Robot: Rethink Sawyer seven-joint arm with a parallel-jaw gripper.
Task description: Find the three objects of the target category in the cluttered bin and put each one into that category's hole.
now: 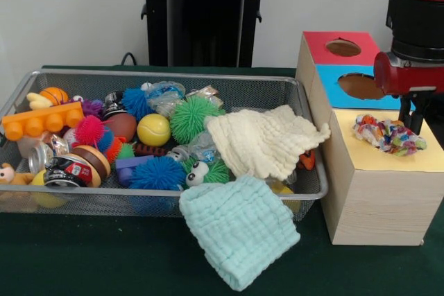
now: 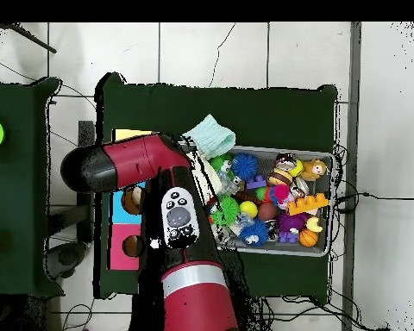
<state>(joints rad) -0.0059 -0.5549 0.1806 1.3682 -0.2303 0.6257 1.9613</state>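
Observation:
A multicoloured crumpled cloth (image 1: 388, 134) lies on the yellow top of the wooden box (image 1: 378, 199). My gripper (image 1: 415, 110) hangs just behind and above it, at the box's right end, its fingertips touching the cloth. A cream knitted cloth (image 1: 263, 141) drapes over the right end of the wire bin (image 1: 21, 91), reaching toward the box. A pale blue cloth (image 1: 239, 230) (image 2: 209, 135) hangs over the bin's front rim onto the green table. In the overhead view my arm (image 2: 178, 215) covers most of the box.
The box also has a red section with a hole (image 1: 343, 48) and a blue section with a hole (image 1: 361, 86). The bin holds several toys: spiky balls, a yellow ball (image 1: 153, 129), an orange brick (image 1: 41, 121), cans and a football.

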